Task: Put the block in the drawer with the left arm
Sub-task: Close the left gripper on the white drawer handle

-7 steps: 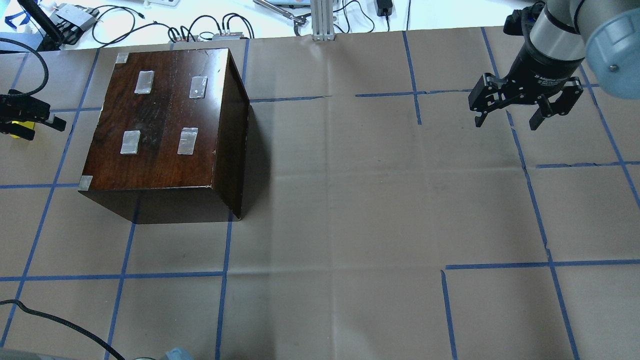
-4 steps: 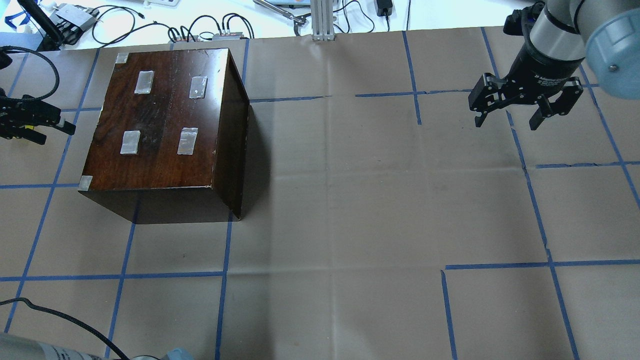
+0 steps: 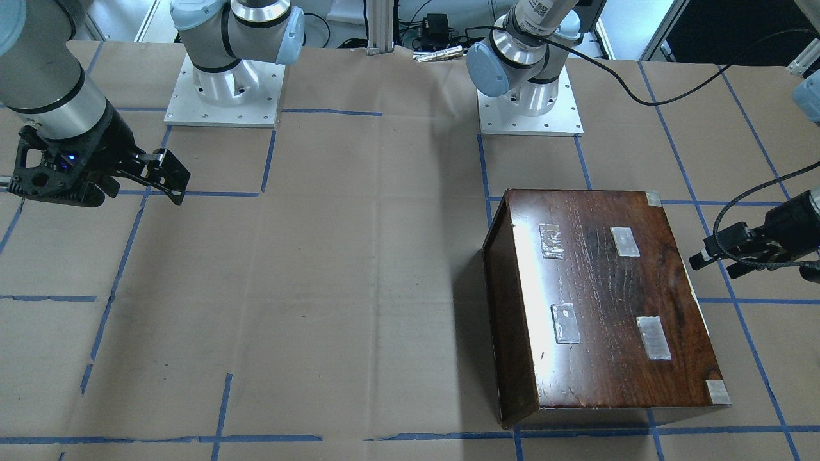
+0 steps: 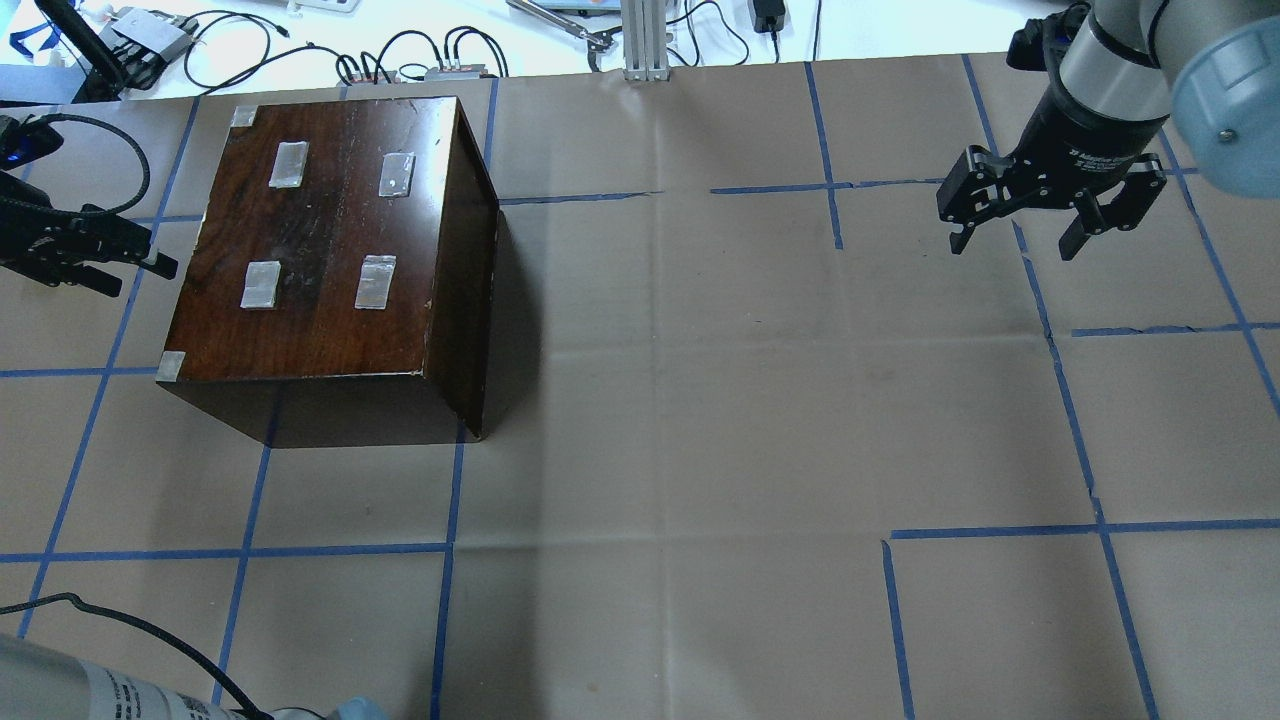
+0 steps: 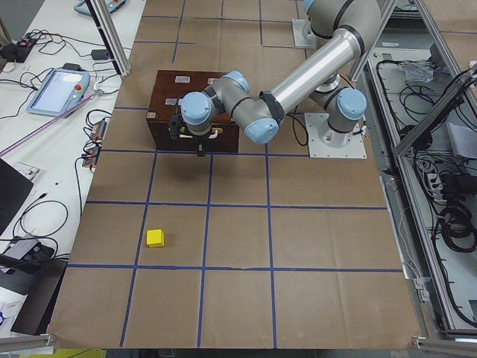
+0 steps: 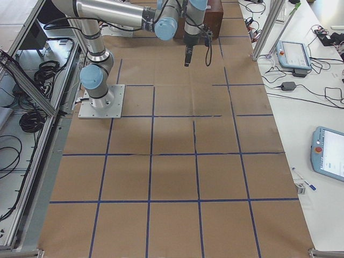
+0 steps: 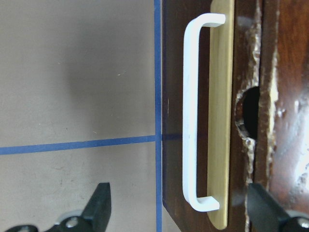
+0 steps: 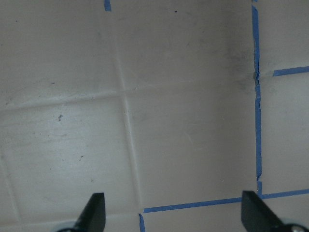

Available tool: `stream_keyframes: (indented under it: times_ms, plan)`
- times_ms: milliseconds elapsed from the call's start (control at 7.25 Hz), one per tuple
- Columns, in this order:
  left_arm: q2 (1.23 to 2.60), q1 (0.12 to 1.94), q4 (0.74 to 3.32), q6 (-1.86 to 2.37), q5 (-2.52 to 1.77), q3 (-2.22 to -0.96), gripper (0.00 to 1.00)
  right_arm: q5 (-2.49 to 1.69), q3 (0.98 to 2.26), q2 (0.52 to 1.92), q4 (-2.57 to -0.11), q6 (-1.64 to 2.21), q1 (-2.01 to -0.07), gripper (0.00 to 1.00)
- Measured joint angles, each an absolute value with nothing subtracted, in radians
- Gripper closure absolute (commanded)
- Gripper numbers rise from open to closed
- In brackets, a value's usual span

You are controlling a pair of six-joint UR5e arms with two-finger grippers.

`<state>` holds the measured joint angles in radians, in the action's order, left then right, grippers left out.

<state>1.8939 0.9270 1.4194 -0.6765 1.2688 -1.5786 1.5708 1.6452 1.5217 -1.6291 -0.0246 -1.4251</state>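
The left gripper [image 4: 132, 276] had its jaws spread wide, holding nothing. It pointed at the white bar handle [image 7: 189, 116] on the dark front of the shut drawer [image 7: 172, 58] in the glossy dark-brown wooden box [image 4: 320, 250]. The small bright yellow block [image 5: 155, 238] lay on the brown paper-covered table [image 4: 700, 400] towards its far left corner, well apart from the box. The right gripper [image 4: 1014, 247] hung wide open and empty near the far right corner.

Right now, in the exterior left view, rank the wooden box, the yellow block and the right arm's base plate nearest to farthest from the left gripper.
From the left gripper:
1. wooden box, directly at its fingers.
2. yellow block, alone on the paper, nearer the camera.
3. right arm's base plate, at the far end.
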Motion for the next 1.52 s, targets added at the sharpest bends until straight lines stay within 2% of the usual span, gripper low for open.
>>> stream_keyframes:
  times_ms: [1517]
  plan:
    - [1.983, 0.961, 1.342, -0.666, 1.272, -1.561, 0.01, 1.571, 1.645, 1.522, -1.629, -0.025, -1.425, 0.00]
